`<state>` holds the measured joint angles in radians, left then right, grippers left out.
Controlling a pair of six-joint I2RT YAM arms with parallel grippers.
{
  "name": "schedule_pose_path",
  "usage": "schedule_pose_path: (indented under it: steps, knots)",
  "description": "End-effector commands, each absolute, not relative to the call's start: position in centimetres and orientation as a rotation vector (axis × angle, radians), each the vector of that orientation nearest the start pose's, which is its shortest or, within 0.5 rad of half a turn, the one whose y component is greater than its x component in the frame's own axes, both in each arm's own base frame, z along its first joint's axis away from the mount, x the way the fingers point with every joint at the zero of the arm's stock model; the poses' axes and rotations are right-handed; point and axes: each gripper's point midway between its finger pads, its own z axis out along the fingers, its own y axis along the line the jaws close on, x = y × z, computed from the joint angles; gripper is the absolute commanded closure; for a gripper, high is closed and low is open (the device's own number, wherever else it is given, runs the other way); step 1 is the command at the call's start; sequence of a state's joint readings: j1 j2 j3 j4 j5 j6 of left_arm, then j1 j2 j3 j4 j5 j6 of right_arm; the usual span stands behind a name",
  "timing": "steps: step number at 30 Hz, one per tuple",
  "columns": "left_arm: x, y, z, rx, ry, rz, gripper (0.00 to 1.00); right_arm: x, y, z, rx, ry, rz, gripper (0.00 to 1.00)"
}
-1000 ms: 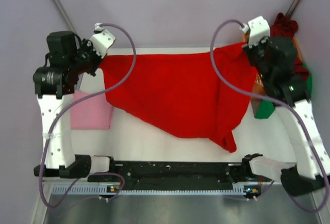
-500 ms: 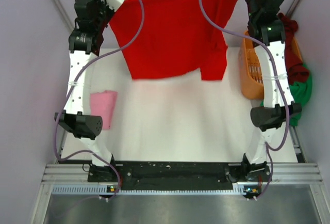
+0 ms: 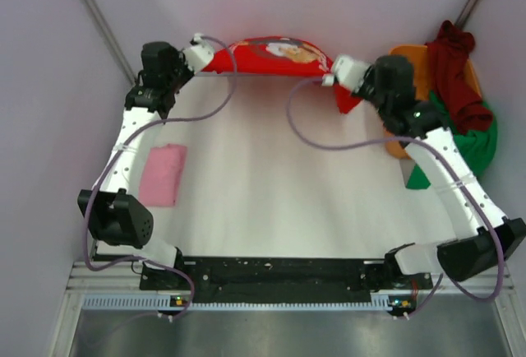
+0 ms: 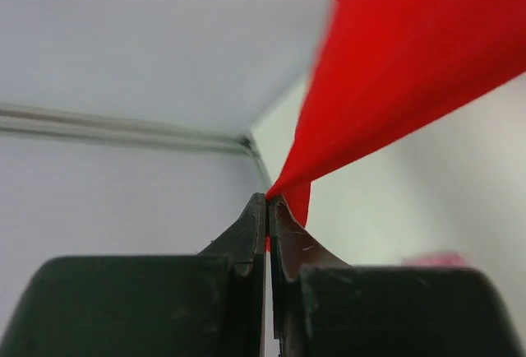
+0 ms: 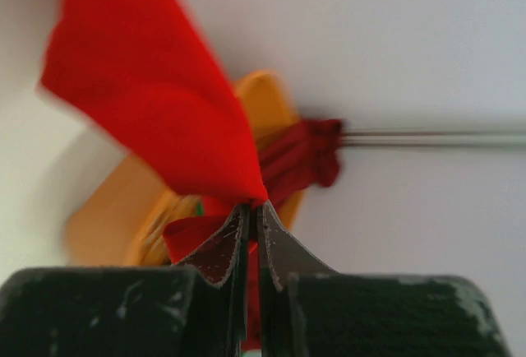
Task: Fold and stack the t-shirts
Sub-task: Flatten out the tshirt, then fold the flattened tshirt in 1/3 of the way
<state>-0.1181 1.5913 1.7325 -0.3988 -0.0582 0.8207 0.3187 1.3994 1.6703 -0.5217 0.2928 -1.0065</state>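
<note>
Between the left claw (image 4: 267, 199) and right claw (image 5: 253, 205) the red t-shirt (image 3: 267, 54) stretches. Both arms reach far forward, each claw squeezed tight on it.

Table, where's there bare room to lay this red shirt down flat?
The white middle of the table is bare, bordered by the pink shirt on the left, the orange basket on the right and the red shirt at the far edge. The right side is crowded: basket, maroon shirt, green shirt.

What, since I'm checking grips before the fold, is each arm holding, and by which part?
Both hold the red t-shirt: left gripper pinches its left end, right gripper its right end, jaws shut on cloth.
</note>
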Motion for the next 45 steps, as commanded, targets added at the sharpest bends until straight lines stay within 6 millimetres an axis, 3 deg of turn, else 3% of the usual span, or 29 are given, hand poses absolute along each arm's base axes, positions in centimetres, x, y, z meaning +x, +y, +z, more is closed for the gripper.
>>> schedule_pose_path:
  steps: [1,2,4,6,8,13,17,20,24,26,31,35,40,45]
  knots:
    - [45.1,1.0,29.9,0.909,1.881,0.599,1.0,33.4,8.4,28.5,-1.444,1.807,-0.738,1.0]
    - [43.8,1.6,27.5,0.93,1.958,0.597,1.0,31.1,11.6,25.5,-1.569,1.796,-0.632,1.0]
    - [42.2,2.7,23.7,0.958,2.045,0.608,1.0,27.2,16.2,20.9,-1.738,1.788,-0.436,1.0]
    - [40.8,4.0,20.5,0.976,2.107,0.639,1.0,23.7,19.7,17.2,-1.866,1.786,-0.243,1.0]
    - [39.3,4.8,17.1,1.01,2.173,0.649,1.0,20.8,21.5,13.9,-1.956,1.839,-0.073,1.0]
    - [35.5,4.6,13.1,1.104,2.294,0.535,1.0,17.4,19.3,8.4,-2.085,2.062,-0.034,1.0]
    - [32.5,4.4,11.8,1.184,2.351,0.46,1.0,13.8,17.5,8.3,-2.188,2.117,0.094,1.0]
    - [30.2,3.9,11.3,1.236,2.414,0.374,1.0,12.7,14.4,8.7,-2.228,2.186,0.016,1.0]
    - [28.8,3.2,11.3,1.243,2.448,0.296,1.0,15.2,12.8,10.1,-2.101,2.155,-0.114,1.0]
    - [29.9,2.9,11.9,1.194,2.416,0.295,1.0,18.3,12.9,10.8,-2.01,2.073,-0.197,1.0]
    - [33.2,-0.1,13.5,1.173,2.33,0.135,1.0,28.0,13.1,12.7,-1.788,1.936,-0.412,1.0]
    - [36.0,-0.2,14.3,1.148,2.334,0.157,1.0,34.0,13.6,13.0,-1.714,1.917,-0.484,1.0]
    - [38.5,1.2,13.8,1.117,2.378,0.249,1.0,38.5,13.8,13.6,-1.688,1.898,-0.543,1.0]
    - [40.5,2.1,13.7,1.069,2.411,0.32,1.0,40.7,13.7,13.3,-1.696,1.878,-0.552,1.0]
